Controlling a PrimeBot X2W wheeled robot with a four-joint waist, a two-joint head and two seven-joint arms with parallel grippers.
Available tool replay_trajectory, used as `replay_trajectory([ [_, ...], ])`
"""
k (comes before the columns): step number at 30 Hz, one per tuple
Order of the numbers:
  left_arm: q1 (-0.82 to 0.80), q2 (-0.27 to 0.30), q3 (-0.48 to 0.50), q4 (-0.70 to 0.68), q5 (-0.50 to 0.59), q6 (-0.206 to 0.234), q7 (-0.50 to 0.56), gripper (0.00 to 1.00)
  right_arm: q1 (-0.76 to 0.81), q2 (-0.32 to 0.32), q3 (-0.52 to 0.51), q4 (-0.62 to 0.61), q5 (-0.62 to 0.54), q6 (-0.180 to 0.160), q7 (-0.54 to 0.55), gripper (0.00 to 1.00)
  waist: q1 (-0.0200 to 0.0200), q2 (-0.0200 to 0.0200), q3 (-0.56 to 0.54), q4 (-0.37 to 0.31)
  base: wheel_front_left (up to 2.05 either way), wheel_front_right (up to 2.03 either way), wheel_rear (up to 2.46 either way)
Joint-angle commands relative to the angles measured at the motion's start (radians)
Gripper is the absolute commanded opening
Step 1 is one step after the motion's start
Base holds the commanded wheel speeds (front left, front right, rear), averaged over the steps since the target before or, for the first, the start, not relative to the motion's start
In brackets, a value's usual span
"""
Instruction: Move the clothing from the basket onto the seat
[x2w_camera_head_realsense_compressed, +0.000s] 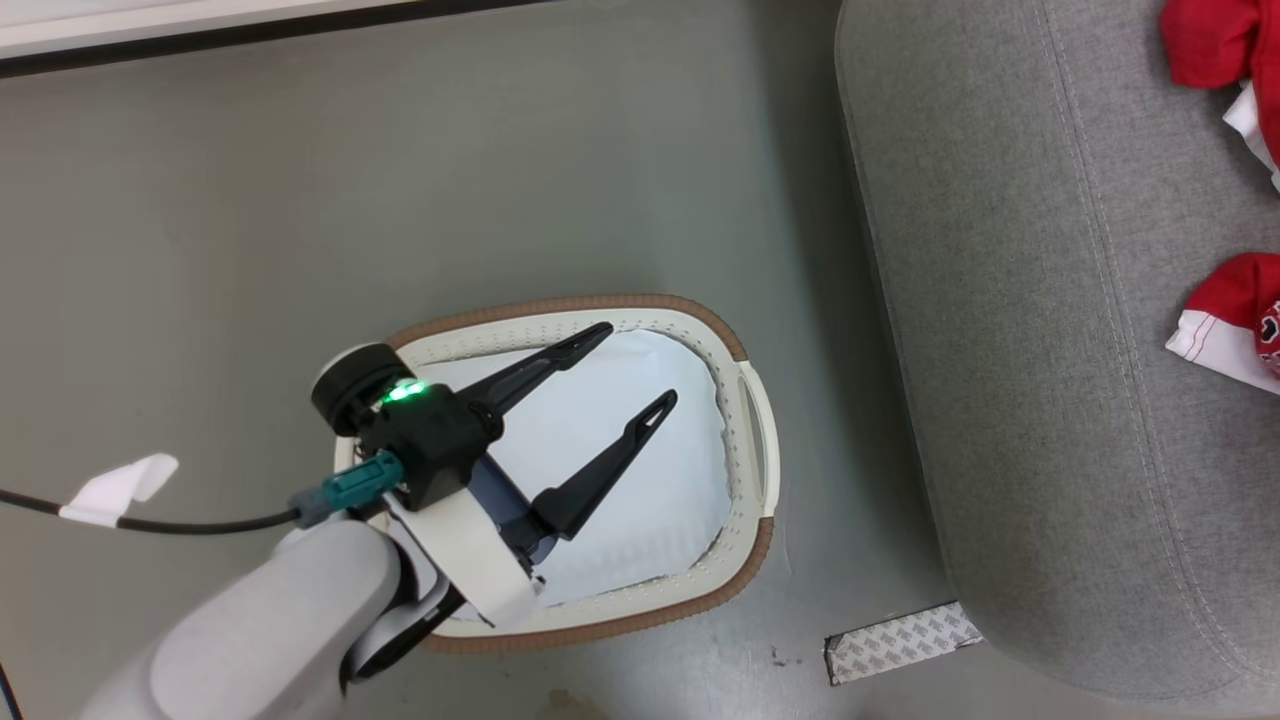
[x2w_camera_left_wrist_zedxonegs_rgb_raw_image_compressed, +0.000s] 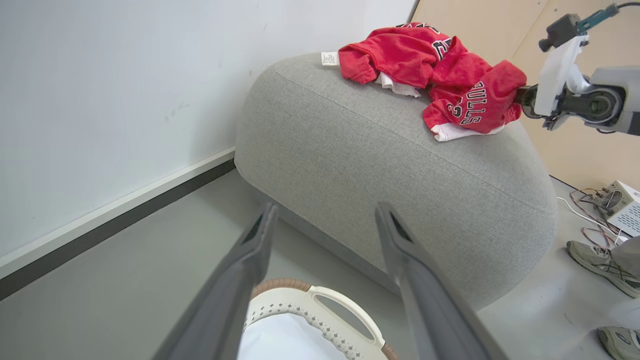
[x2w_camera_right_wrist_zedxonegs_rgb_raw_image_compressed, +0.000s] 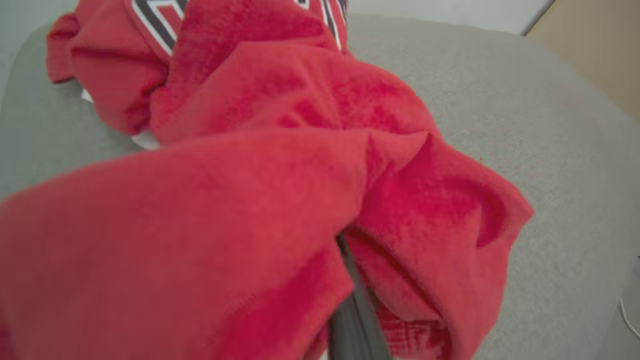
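Clothing up on the seat, right gripper pinching it.

Head view: the left gripper (x2w_camera_head_realsense_compressed: 637, 364) hangs over the basket (x2w_camera_head_realsense_compressed: 745, 560) with its fingers spread wide above the white pad (x2w_camera_head_realsense_compressed: 640, 470), and the clothing (x2w_camera_head_realsense_compressed: 1235, 300) lies at the seat's (x2w_camera_head_realsense_compressed: 1000, 300) right edge. Left wrist view: the clothing is heaped on top of the seat, with the right gripper (x2w_camera_left_wrist_zedxonegs_rgb_raw_image_compressed: 519, 96) at its far end. Right wrist view: fingers pressed together, clamped in red cloth.
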Motion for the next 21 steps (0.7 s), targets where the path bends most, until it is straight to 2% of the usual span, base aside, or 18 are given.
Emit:
replay_trajectory([
  [1,-0.008,0.004,0.0,-0.005,-0.005,0.0,-0.006,1.0,-0.005,-0.009,0.006,0.014,-0.013,-0.002,0.022,0.0,-0.0002,0.0,-0.002,-0.001,0.0,0.0,0.0],
  [4,-0.007,-0.007,-0.001,0.001,-0.008,0.002,-0.01,1.0,-0.026,-0.021,0.009,0.035,-0.024,-0.002,0.098,0.0,-0.0002,0.0,-0.014,-0.002,0.0,0.0,0.0],
  [5,-0.005,-0.009,-0.002,0.005,-0.009,0.002,-0.011,1.0,-0.024,-0.021,0.014,0.037,-0.022,-0.002,0.121,0.05,-0.0002,0.0,-0.021,-0.002,0.0,0.0,0.0],
  [6,-0.001,-0.013,-0.003,0.009,-0.01,0.002,-0.013,1.0,-0.018,-0.025,0.019,0.038,-0.023,-0.002,0.141,0.25,-0.0002,0.0,-0.028,-0.003,0.0,0.0,0.0],
  [7,0.002,-0.018,-0.004,0.013,-0.013,0.002,-0.012,1.0,-0.014,-0.028,0.021,0.036,-0.023,-0.002,0.156,0.41,-0.0002,0.0,-0.036,-0.004,0.0,0.0,0.0],
  [8,0.006,-0.023,-0.005,0.018,-0.015,0.002,-0.012,1.0,-0.008,-0.03,0.024,0.032,-0.024,-0.002,0.167,0.77,-0.0002,0.0,-0.045,-0.006,0.0,0.0,0.0],
  [9,0.009,-0.027,-0.007,0.024,-0.016,0.002,-0.014,1.0,0.0,-0.032,0.027,0.03,-0.025,-0.002,0.176,1.0,-0.0002,0.0,-0.056,-0.007,0.0,0.0,0.0],
  [15,0.037,-0.054,-0.005,0.065,-0.031,0.011,-0.023,1.0,0.059,-0.05,0.082,-0.008,-0.007,-0.002,0.241,1.0,-0.0002,0.0,-0.153,-0.022,0.0,0.0,0.0],
  [21,0.089,-0.095,0.014,0.123,-0.057,0.029,-0.031,1.0,0.161,-0.09,0.137,-0.09,0.081,-0.002,0.366,1.0,-0.0002,0.0,-0.288,-0.038,0.0,0.0,0.0],
])
